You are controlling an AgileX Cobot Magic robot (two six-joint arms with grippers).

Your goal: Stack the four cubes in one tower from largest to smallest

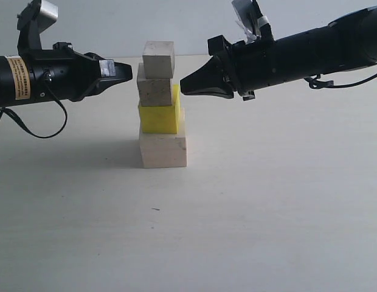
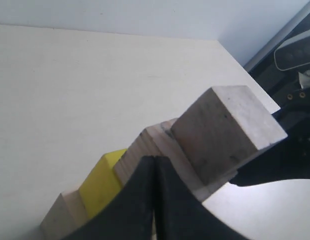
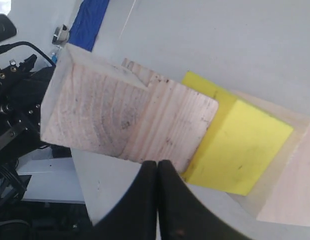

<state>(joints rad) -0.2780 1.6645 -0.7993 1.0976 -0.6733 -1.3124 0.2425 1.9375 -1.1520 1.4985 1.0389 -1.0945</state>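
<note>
All 4 cubes stood in 1 tower [image 1: 157, 100] on the table [image 1: 267, 201], left of centre. Order from the base:

- large pale wooden cube [image 1: 163, 150]
- yellow cube [image 1: 158, 118]
- lower small wooden cube [image 1: 154, 92]
- upper small wooden cube [image 1: 159, 59]

Stacking from largest to smallest therefore appeared complete. The layers were not flush: the upper small wooden cube sat offset to the right.

The left gripper [image 1: 129, 71] was closed and empty, just left of the 2 small cubes. The right gripper [image 1: 183, 85] was closed and empty, just right of the tower; contact could not be confirmed.

Judged remaining: withdraw both arms without disturbing the column.

No container was visible.
</note>
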